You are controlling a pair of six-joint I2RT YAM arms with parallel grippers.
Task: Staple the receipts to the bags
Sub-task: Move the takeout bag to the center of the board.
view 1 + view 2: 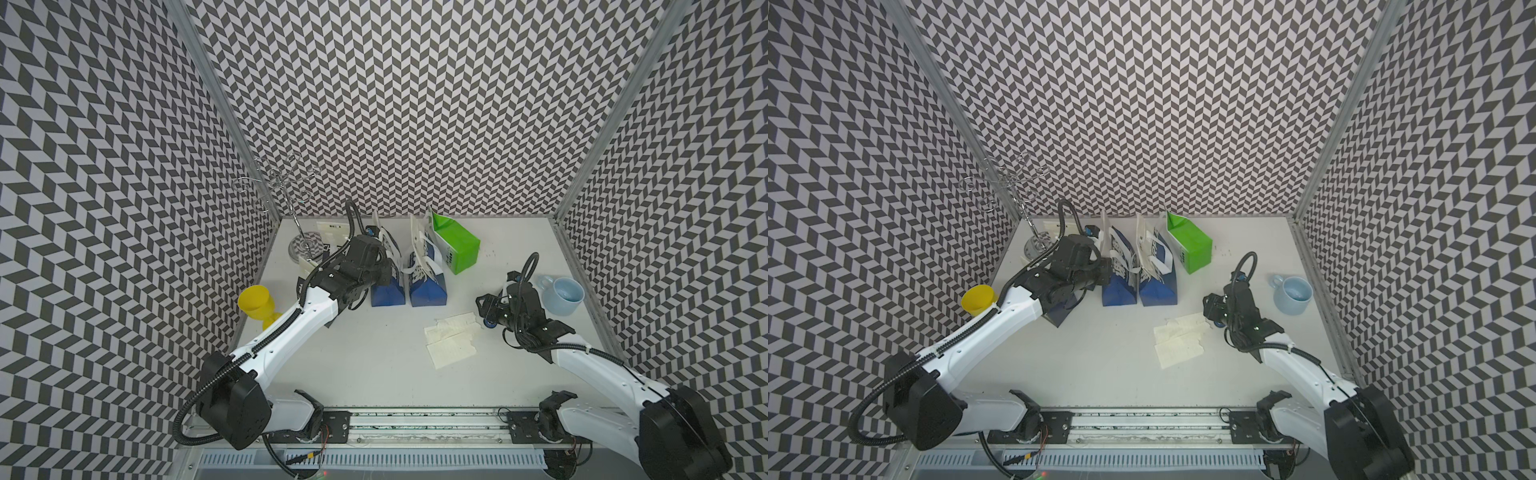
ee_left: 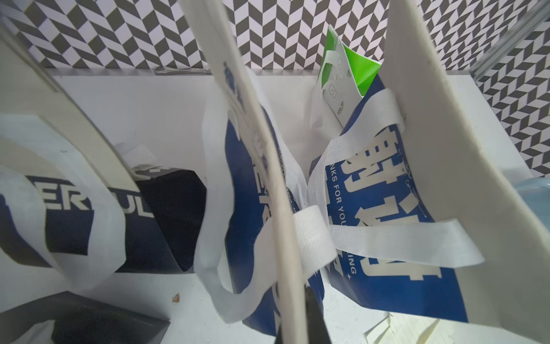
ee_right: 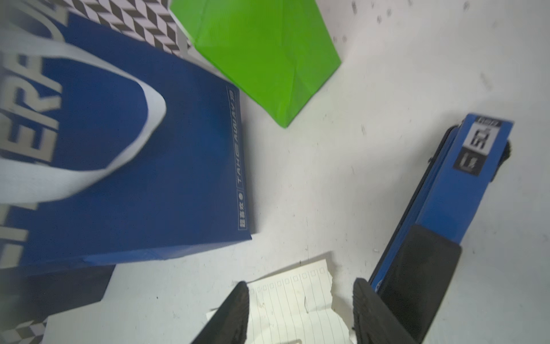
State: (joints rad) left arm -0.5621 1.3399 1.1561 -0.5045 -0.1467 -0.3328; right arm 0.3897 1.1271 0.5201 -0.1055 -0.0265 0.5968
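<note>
The left gripper [image 2: 297, 326] is clenched tight on a thin cream edge that runs up the wrist view; it looks like the upper rim of a blue bag [image 1: 388, 293], though from that close I would not swear to it. That bag stands upright at the back of the table [image 1: 374, 374], its white handles hanging loose. A second blue bag [image 1: 428, 291] stands just beside it, and a green bag [image 1: 455, 245] leans right behind that one. Dark bags stand under and behind the left arm.

The right gripper [image 3: 300, 312] hangs low on the other side with its jaws apart and nothing between them; straight below lies a lined slip, one of the receipts [image 1: 451, 338], which sit in a loose overlapping pile on the table in front of the bags, apart from them. A blue-and-black stapler [image 3: 446, 193] lies just outside one finger; whether they touch I cannot tell.

Further out, a pale blue mug [image 1: 563, 295] stands near the right edge; a yellow cup [image 1: 255, 303] sits at the left edge; a wire stand [image 1: 291, 187] rises in the back left corner.
</note>
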